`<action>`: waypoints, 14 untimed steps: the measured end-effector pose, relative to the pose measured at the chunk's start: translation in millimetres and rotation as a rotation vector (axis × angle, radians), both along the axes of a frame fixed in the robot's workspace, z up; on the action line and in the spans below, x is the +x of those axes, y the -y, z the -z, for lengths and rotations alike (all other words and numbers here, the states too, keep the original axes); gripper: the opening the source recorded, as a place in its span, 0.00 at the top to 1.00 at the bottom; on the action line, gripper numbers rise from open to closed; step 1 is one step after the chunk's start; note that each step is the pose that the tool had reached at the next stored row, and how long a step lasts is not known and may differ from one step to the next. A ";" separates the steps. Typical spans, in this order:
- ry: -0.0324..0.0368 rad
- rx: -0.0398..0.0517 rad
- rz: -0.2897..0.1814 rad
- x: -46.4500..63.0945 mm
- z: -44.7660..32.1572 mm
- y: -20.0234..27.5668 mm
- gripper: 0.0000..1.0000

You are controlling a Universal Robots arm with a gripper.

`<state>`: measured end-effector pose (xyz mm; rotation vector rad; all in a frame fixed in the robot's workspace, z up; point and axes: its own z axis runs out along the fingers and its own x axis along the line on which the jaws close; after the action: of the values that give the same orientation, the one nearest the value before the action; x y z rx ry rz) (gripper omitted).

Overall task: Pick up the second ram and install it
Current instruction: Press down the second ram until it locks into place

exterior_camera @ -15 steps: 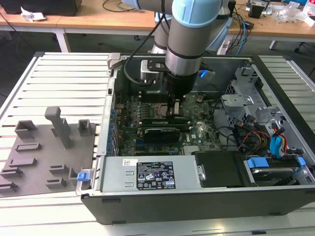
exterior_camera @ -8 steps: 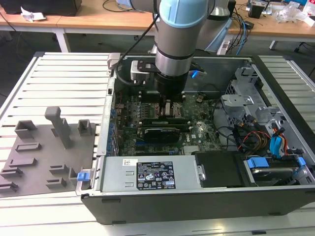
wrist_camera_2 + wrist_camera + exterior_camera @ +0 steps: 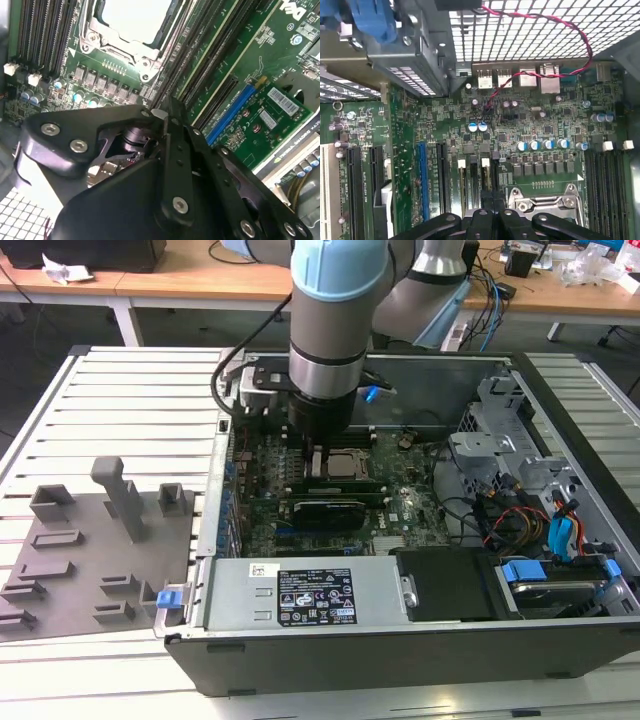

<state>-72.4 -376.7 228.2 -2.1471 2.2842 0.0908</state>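
My gripper (image 3: pixel 318 450) is low inside the open computer case (image 3: pixel 350 640), over the motherboard's black memory slots (image 3: pixel 466 181) beside the processor socket (image 3: pixel 343 468). In both wrist views its black linkages converge and the fingertips (image 3: pixel 161 116) stand drawn together just above the slots, so my gripper (image 3: pixel 492 201) reads as shut. Nothing shows between the tips. The second ram is hidden from view. More black memory slots (image 3: pixel 210 55) run alongside the socket (image 3: pixel 132 20).
A gray fixture plate (image 3: pixel 100 550) with raised blocks lies on the slatted table at the exterior view's left. The case holds a silver-gray power supply, drive bays with blue tabs (image 3: pixel 525 570), coloured cables (image 3: pixel 500 515) and a red wire (image 3: pixel 520 65).
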 end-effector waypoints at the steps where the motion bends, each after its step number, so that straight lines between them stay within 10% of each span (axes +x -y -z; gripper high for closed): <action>1: -0.0033 0.0001 0.000 13.5 -7.4 0.0 0.89; 14: -0.0065 0.0001 0.000 28.0 -35.1 -0.9 0.89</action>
<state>-44.4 -375.8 263.3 -2.1500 2.2876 0.0981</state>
